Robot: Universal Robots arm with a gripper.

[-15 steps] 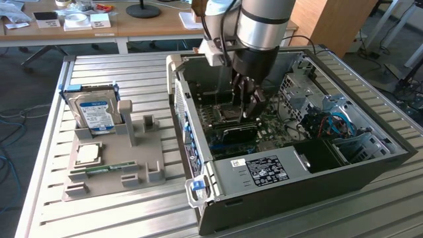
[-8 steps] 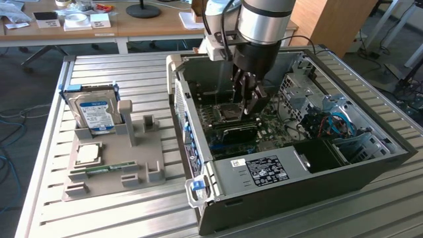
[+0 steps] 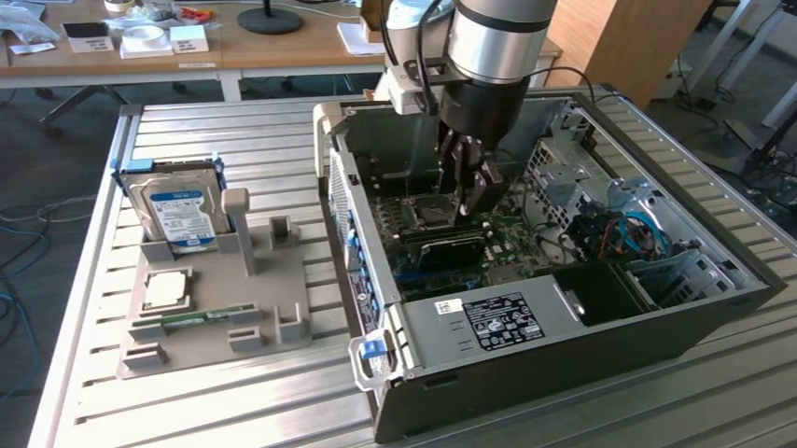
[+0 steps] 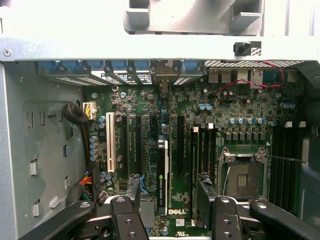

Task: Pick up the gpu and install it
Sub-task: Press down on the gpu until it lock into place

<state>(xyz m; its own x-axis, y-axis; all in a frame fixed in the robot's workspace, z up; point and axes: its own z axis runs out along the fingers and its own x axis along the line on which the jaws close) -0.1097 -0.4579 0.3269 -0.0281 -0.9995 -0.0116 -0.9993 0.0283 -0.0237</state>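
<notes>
What the arm, the edges and the distance keep back

The arm [image 3: 498, 37] is cut off by the exterior view's top edge, and its gripper [image 3: 471, 201] covers the middle of the motherboard [image 3: 529, 245]. In the wrist view the gpu [image 4: 166, 175] stands edge-on as a slim strip, its faces hidden. The fingers [image 4: 132, 192] run out past the picture's edge. The print on the hard drive [image 3: 185, 210] and on the case sticker [image 3: 496, 317] is too small to read. The computer case [image 3: 598, 364] keeps its near corner just above the bottom edge.
</notes>
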